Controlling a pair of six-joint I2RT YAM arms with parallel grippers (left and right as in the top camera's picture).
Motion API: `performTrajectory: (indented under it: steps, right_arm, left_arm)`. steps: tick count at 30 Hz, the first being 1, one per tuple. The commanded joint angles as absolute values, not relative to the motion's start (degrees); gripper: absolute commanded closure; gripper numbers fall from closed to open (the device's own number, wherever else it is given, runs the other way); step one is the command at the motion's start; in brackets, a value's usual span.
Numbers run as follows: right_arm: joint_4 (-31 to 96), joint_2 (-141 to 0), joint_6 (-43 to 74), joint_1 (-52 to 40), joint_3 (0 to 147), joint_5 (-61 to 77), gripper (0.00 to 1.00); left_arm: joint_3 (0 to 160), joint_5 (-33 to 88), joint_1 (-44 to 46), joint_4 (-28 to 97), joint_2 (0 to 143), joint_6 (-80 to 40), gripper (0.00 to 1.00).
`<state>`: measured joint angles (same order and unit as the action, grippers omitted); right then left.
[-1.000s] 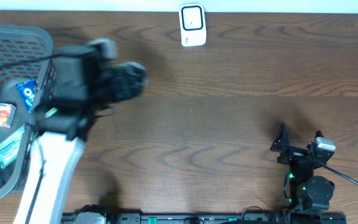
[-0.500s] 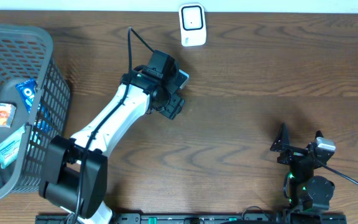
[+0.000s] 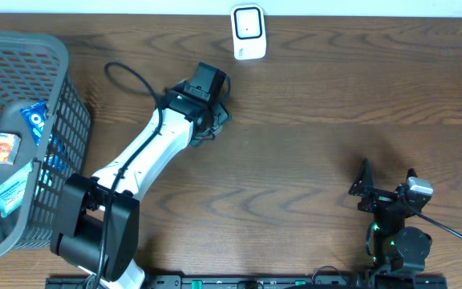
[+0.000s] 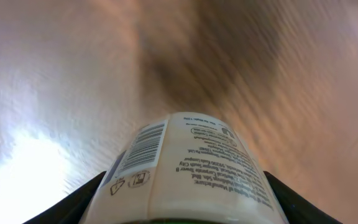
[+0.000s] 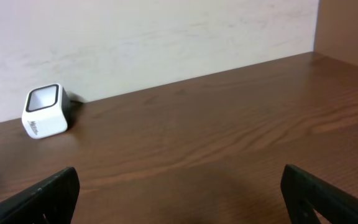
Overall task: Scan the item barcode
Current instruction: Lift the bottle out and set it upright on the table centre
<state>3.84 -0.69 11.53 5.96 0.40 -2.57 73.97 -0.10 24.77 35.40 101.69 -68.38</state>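
My left gripper is shut on a white bottle with small printed text. Its barcode shows on the bottle's left side in the left wrist view, in front of the blurred wooden table. In the overhead view the left gripper hangs just below and left of the white scanner, and the arm hides the bottle. Near the table's front right, my right gripper stands open with nothing in it. The right wrist view has the scanner far off by the wall, with the right gripper open in front.
A grey mesh basket stands at the left edge. It holds a blue packet, an orange packet and a pale blue packet. A pale wall runs along the table's far edge.
The left arm has swung from over the basket to the middle of the table near the scanner, carrying the bottle, and its wrist then turned. The right arm has not moved.
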Motion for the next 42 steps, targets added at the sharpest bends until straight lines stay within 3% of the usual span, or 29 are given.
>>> performTrajectory:
  steps: [1, 9, 16, 17, 20, 21, 24, 34, 42]
  right_arm:
    - [4.01, -0.38, 11.94, 5.58, 0.32, -3.09, 0.01]
    - [4.01, -0.38, 11.94, 5.58, 0.32, -3.09, 0.01]
    - [4.01, -0.38, 11.94, 5.58, 0.32, -3.09, 0.01]
    - [4.01, -0.38, 11.94, 5.58, 0.32, -3.09, 0.01]
    - [4.01, -0.38, 11.94, 5.58, 0.32, -3.09, 0.01]
    - [4.01, -0.38, 11.94, 5.58, 0.32, -3.09, 0.01]
    - [4.01, -0.38, 11.94, 5.58, 0.32, -3.09, 0.01]
    - [4.01, -0.38, 11.94, 5.58, 0.32, -3.09, 0.01]
    - [4.01, -0.38, 11.94, 5.58, 0.32, -3.09, 0.01]
  left_arm:
    - [73.36, -2.59, 24.84, 35.83, 102.74, -90.19, 0.41]
    - [73.34, -3.70, 25.06, 39.53, 105.73, -91.02, 0.41]
    - [73.34, 0.49, 25.04, 44.10, 108.38, -106.67, 0.41]
    - [73.34, 1.41, 25.04, 44.07, 108.57, -109.10, 0.37]
    - [73.34, 4.25, 25.04, 43.29, 108.57, -114.41, 0.07]
    - [73.34, 4.80, 25.04, 42.39, 108.57, -115.00, 0.02]
    - [73.36, 6.55, 24.99, 39.88, 108.55, -114.91, 0.02]
    - [75.68, 6.83, 24.99, 41.01, 106.04, -99.13, 0.02]
    - [75.90, 6.50, 24.99, 40.95, 94.94, -86.94, 0.02]
